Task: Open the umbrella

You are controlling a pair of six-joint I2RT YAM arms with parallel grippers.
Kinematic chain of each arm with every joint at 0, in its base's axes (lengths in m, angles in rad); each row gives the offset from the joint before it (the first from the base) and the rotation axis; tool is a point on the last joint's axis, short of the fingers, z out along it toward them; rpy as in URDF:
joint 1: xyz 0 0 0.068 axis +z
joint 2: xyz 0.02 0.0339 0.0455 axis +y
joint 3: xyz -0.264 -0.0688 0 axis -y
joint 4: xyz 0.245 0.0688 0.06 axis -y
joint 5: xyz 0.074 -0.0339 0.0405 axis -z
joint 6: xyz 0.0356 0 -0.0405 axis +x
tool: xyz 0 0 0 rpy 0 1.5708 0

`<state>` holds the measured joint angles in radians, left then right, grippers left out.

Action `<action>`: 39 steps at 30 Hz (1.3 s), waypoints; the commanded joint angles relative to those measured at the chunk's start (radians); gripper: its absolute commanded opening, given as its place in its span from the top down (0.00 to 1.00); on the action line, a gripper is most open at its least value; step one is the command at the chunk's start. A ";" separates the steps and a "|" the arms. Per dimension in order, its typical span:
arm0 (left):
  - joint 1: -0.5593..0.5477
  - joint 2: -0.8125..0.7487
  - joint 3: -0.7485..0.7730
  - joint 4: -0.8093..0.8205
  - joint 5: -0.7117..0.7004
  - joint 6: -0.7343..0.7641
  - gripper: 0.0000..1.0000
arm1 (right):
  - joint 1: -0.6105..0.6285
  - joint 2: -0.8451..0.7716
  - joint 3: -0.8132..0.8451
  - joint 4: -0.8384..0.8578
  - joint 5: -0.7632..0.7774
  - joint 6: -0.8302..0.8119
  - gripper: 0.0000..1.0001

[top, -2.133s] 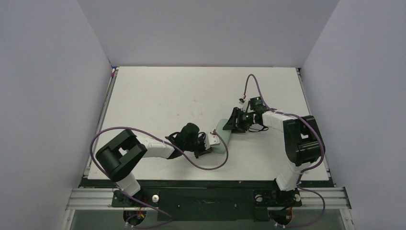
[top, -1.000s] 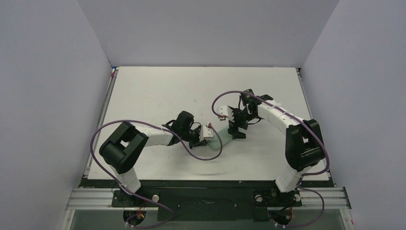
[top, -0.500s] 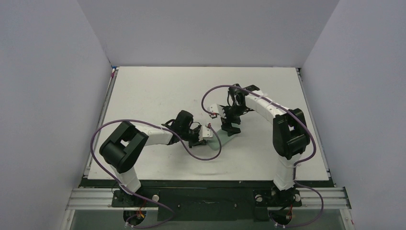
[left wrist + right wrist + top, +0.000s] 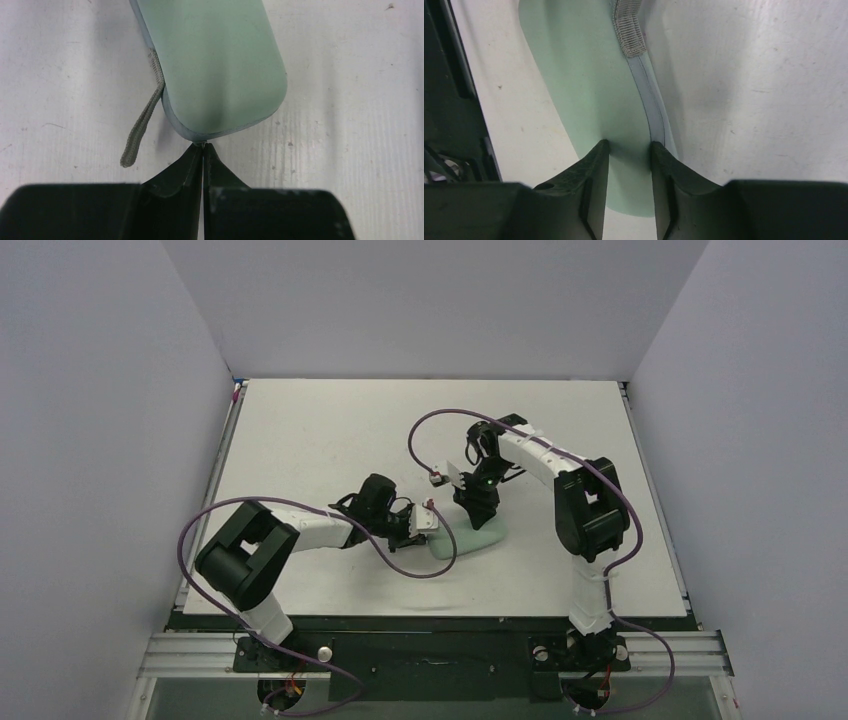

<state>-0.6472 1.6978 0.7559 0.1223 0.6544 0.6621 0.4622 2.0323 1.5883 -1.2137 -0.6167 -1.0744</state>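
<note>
The umbrella is out of view. Only the pale mint-green hard case (image 4: pixel 484 533) shows, lying flat on the white table. My left gripper (image 4: pixel 432 521) is at its left end. In the left wrist view this gripper (image 4: pixel 202 146) is shut, with its tips pinching a tiny zipper pull at the rounded end of the case (image 4: pixel 220 65). A grey strap (image 4: pixel 142 120) hangs beside it. My right gripper (image 4: pixel 478 502) points down on the case. In the right wrist view it (image 4: pixel 629 145) is open, both tips resting on the case top (image 4: pixel 584 85) beside the zipper seam (image 4: pixel 651 110).
The left arm's purple cable (image 4: pixel 440 565) loops onto the table (image 4: pixel 330 430) just in front of the case. The right arm's cable (image 4: pixel 425 435) arches behind it. Grey walls close in the table on three sides.
My right arm has turned its gripper about a quarter turn over the case. My left gripper stayed at the case's end, and the case shifted a little.
</note>
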 commanded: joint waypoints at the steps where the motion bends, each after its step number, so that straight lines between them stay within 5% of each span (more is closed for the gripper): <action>1: -0.026 -0.082 -0.061 0.026 -0.007 -0.054 1.00 | 0.000 -0.005 -0.046 0.054 0.016 0.096 0.80; 7: -0.099 -0.127 -0.116 0.062 -0.102 -0.108 1.00 | -0.004 -0.018 -0.055 0.086 -0.028 0.191 1.00; 17: -0.176 -0.172 -0.187 0.163 -0.206 -0.313 1.00 | -0.044 -0.047 -0.148 0.223 -0.064 0.427 1.00; 27: -0.179 -0.082 -0.121 0.291 -0.319 -0.569 1.00 | -0.089 -0.122 -0.313 0.441 -0.093 0.783 1.00; 33: -0.170 0.018 0.007 0.304 -0.302 -0.631 1.00 | -0.100 -0.170 -0.401 0.520 -0.142 0.857 1.00; 35: -0.159 0.049 0.040 0.306 -0.286 -0.628 1.00 | -0.117 -0.176 -0.412 0.523 -0.186 0.874 0.80; 39: -0.141 0.095 0.083 0.297 -0.258 -0.614 1.00 | -0.137 -0.173 -0.410 0.547 -0.222 0.956 0.59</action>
<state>-0.7807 1.7439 0.7555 0.3222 0.3092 0.0715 0.3141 1.8439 1.1896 -0.8509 -0.7986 -0.2047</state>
